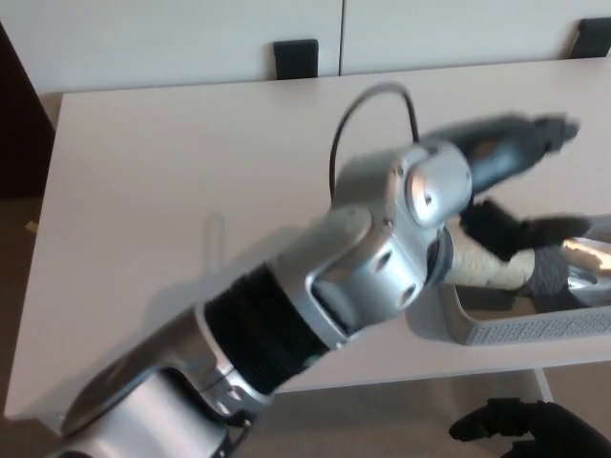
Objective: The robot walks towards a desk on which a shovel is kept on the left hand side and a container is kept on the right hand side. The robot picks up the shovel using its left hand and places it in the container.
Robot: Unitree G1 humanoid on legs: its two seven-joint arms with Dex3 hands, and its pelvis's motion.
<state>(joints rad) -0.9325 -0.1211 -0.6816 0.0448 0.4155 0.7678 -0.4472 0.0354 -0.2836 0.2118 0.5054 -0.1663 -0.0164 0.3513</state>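
From the head camera I see my left arm reaching diagonally across the pale tabletop toward its right side, the silver wrist housing blurred with motion and a thin black cable looping above it. My left hand sits over the near end of the container, its fingers spread apart: one grey finger points up and to the right, clear of everything, and the darker fingers lie just above the shovel without closing round it, so I read the hand as holding nothing. The shovel lies partly inside the grey container, its tan handle toward the left end, a dark grey collar past it, and the shiny metal blade running out of the picture on the right. The container itself stands on the right part of the tabletop near the front edge, its textured front wall facing me. My right hand shows as a dark shape low down in front of the tabletop edge, below the container; I cannot tell how its fingers are set. Two black brackets sit along the wall beyond the far edge of the tabletop
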